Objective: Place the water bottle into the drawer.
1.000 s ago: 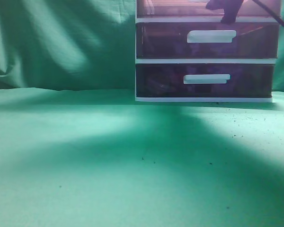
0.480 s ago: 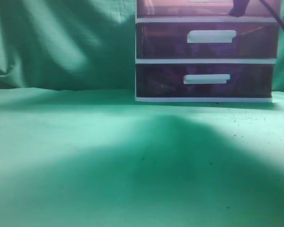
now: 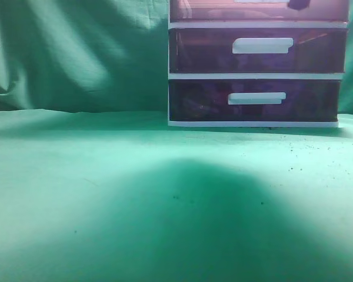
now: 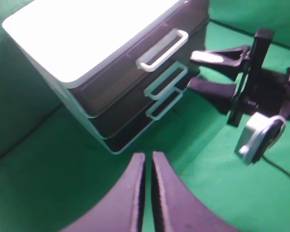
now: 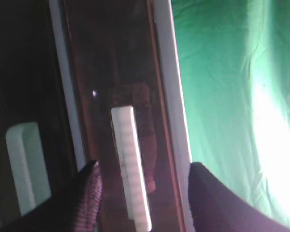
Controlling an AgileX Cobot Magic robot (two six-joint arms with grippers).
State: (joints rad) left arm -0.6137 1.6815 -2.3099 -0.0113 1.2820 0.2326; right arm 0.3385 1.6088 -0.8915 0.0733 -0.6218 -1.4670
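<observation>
Exterior view: a three-drawer plastic cabinet (image 3: 256,64) with dark translucent fronts and white frame stands at the back of a table draped in green cloth (image 3: 76,176). The middle drawer handle (image 3: 262,45) and the bottom drawer handle (image 3: 256,98) are white and both drawers sit flush with the frame. At the top edge, a small dark part of the right arm (image 3: 298,4) shows in front of the top drawer; a broad shadow covers the cloth in the foreground.

Left wrist view: the left gripper (image 4: 148,191) is raised above the scene, its two dark fingers pressed almost together with only a thin slit between them and nothing held. Below it lies the cabinet's white top (image 4: 82,34), with all three handles stacked down the front. The right gripper (image 4: 217,72) is seen from outside, just beside the cabinet front, its two fingers spread apart.

Right wrist view: the right gripper's spread fingers (image 5: 89,193) flank the top drawer handle (image 5: 130,169), one on each side, apart from it; whether either finger touches the drawer face cannot be told.

The water bottle is not seen in any view; whether it lies in a drawer cannot be told through the dark fronts.
</observation>
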